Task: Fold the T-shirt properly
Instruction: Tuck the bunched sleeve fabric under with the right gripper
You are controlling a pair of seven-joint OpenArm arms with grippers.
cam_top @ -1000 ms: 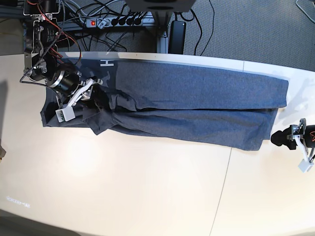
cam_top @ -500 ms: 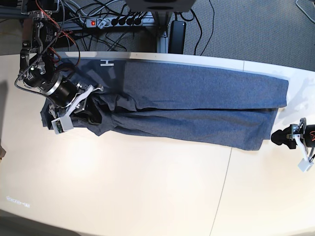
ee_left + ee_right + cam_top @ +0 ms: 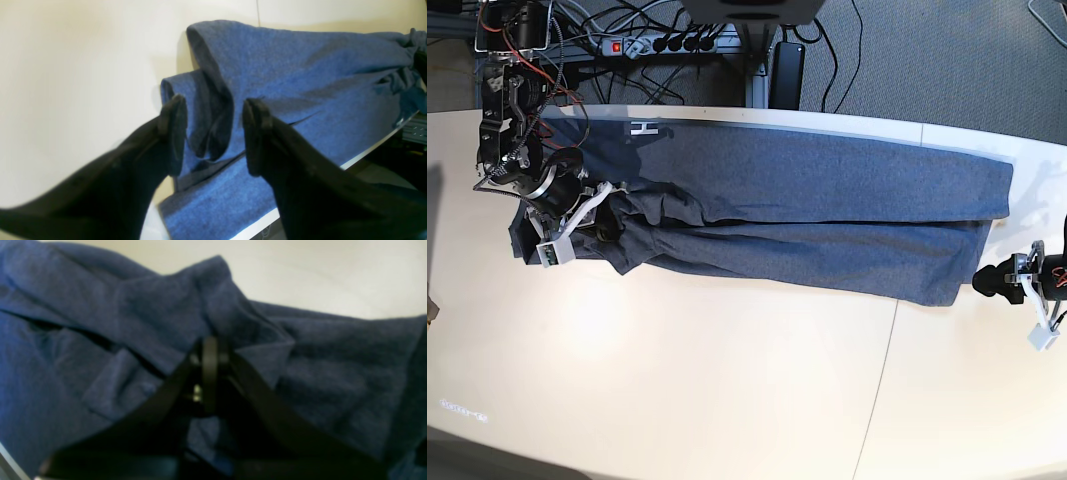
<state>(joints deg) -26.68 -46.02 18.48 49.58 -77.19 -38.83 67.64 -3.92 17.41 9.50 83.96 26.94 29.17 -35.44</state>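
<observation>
T-shirt (image 3: pixel 827 215) lies lengthwise on the bench (image 3: pixel 727 400); right claw (image 3: pixel 209 350) pinches its fabric, left claw (image 3: pixel 213 133) gapes empty.

Both arms black — red and black cables (image 3: pixel 527 50) at right arm, white housings near hands.

Bright, even light washes the pale table (image 3: pixel 727 380) almost white. Both wrist views are soft, the right blurriest.
</observation>
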